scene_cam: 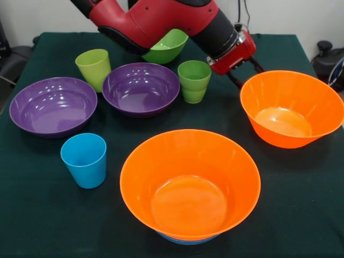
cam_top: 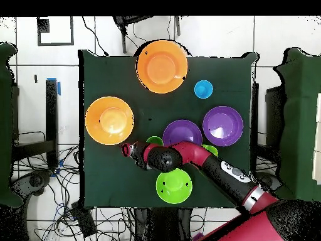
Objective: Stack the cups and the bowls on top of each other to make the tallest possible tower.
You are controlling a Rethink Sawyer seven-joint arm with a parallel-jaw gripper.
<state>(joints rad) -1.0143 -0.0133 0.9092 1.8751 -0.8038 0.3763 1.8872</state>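
The nearest big orange bowl (scene_cam: 190,185) stands upright, nested in a blue bowl (scene_cam: 183,239) whose rim just peeks out beneath it. A second orange bowl (scene_cam: 292,109) sits apart at the right, empty. Two shallow purple bowls (scene_cam: 52,106) (scene_cam: 141,88) lie side by side, with a yellow-green cup (scene_cam: 93,69) behind them between the two. A ridged green cup (scene_cam: 194,80) stands just right of the second purple bowl; a sky-blue cup (scene_cam: 84,160) stands upright in front. A green bowl (scene_cam: 166,47) sits tilted at the back.

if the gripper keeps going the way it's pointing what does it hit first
Most likely the orange bowl beside it: the gripper points at that bowl's rim, which looks close in the overhead view, though its height over the rim is unclear.
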